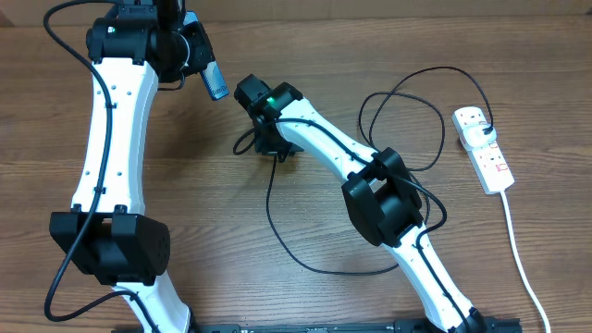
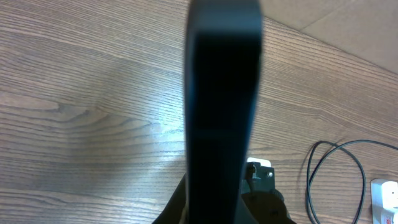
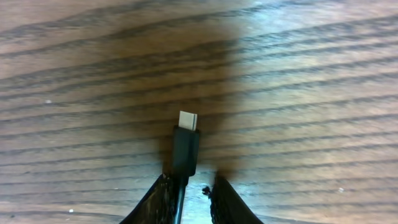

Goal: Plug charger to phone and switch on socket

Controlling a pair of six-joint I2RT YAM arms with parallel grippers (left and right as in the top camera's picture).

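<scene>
My left gripper (image 1: 202, 63) is shut on the phone (image 1: 215, 81) and holds it raised above the table's back, with the blue screen showing. In the left wrist view the phone (image 2: 222, 93) stands edge-on and dark, hiding the fingers (image 2: 217, 211). My right gripper (image 1: 275, 146) is to the right of the phone and below it, part open around the charger's cable just behind its connector. The black connector (image 3: 186, 149) with its silver tip lies on the wood just ahead of the fingers (image 3: 189, 183). The socket (image 1: 483, 148) lies at the far right, with the charger's plug in it.
The charger's black cable loops across the table from the socket (image 2: 385, 200) round the right arm (image 1: 384, 199) to my right gripper (image 2: 264, 190). The socket's white cord (image 1: 520, 259) runs towards the front right edge. The left arm (image 1: 116, 139) spans the left side.
</scene>
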